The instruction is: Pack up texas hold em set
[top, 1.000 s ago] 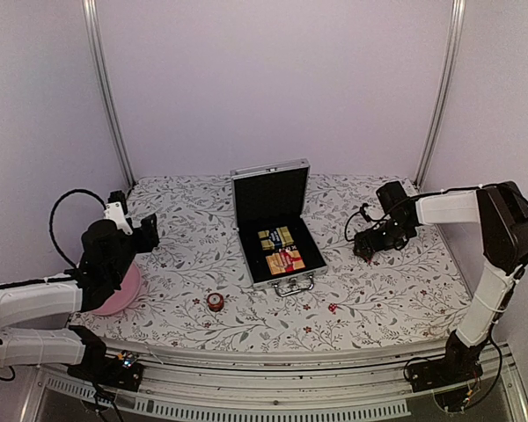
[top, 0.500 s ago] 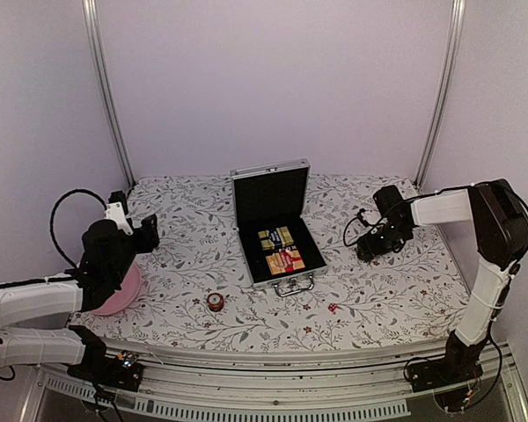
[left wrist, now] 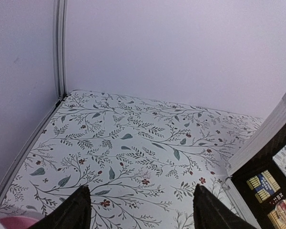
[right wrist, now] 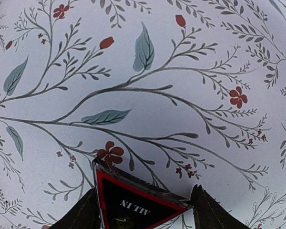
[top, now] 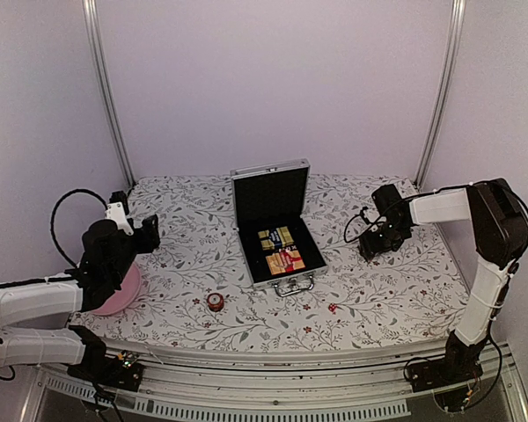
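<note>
The silver briefcase (top: 286, 271) lies open mid-table, lid upright, with yellow and red card packs (top: 282, 250) on its black lining. It also shows at the right edge of the left wrist view (left wrist: 257, 148). A round red token (top: 215, 301) lies on the cloth in front of the case. My right gripper (top: 370, 244) is low over the cloth to the right of the case. In its wrist view the right gripper (right wrist: 143, 191) is shut on a black and red triangular token (right wrist: 133, 202) marked ALL IN. My left gripper (top: 150, 231) is open and empty at the far left, its fingertips (left wrist: 81, 200) wide apart.
A pink plate (top: 128, 290) lies under my left arm at the table's left edge; its rim shows in the left wrist view (left wrist: 9, 222). Metal frame posts (top: 106, 97) stand at the back corners. The table has a floral cloth (top: 378, 299).
My right gripper has come down slightly and narrowed onto the triangular token. The left arm has not moved.
</note>
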`<control>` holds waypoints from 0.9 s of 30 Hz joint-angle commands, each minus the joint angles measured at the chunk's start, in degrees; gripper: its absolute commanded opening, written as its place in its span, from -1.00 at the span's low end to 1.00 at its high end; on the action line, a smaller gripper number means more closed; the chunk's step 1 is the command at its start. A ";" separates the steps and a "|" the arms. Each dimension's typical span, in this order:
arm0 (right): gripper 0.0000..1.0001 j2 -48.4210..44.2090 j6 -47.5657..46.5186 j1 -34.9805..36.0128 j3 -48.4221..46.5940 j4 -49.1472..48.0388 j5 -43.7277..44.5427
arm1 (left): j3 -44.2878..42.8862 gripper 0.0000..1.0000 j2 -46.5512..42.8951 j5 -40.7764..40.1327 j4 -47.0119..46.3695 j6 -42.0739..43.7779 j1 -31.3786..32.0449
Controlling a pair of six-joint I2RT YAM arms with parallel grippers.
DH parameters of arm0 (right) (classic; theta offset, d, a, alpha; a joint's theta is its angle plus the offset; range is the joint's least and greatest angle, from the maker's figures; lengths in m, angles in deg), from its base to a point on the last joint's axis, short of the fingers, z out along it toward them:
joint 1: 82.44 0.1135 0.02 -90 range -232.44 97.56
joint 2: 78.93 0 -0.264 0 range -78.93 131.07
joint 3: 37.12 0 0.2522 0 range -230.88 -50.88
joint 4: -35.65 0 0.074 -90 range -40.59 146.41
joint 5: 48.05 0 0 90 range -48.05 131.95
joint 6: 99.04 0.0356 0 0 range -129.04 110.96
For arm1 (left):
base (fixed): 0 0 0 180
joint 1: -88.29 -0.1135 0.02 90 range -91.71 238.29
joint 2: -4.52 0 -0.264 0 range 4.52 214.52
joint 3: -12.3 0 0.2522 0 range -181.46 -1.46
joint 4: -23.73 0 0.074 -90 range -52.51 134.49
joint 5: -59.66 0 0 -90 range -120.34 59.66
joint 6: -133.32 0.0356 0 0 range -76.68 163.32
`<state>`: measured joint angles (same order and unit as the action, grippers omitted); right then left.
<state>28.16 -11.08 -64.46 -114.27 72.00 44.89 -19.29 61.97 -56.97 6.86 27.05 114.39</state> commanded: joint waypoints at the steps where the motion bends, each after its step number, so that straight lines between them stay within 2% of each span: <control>1: 0.32 0.74 1.67 -0.37 1.04 2.11 1.02 | 0.38 0.47 -0.07 0.50 -1.03 0.19 -0.70; 10: 0.39 -0.48 4.81 -0.31 2.68 2.52 1.46 | 0.41 0.47 -0.16 0.62 -1.03 0.10 -0.71; 22: 0.03 -1.69 5.43 0.48 1.85 4.44 0.80 | 0.55 0.47 -0.37 0.44 -1.10 0.20 -0.73; 27: 0.00 -5.36 6.58 3.51 -0.10 7.42 2.43 | 0.77 0.47 -0.72 0.22 -1.16 0.19 -0.74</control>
<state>26.83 -6.01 -63.30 -113.42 74.27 45.52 -19.29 61.93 -56.56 6.86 27.03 114.37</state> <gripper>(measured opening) 0.597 0.734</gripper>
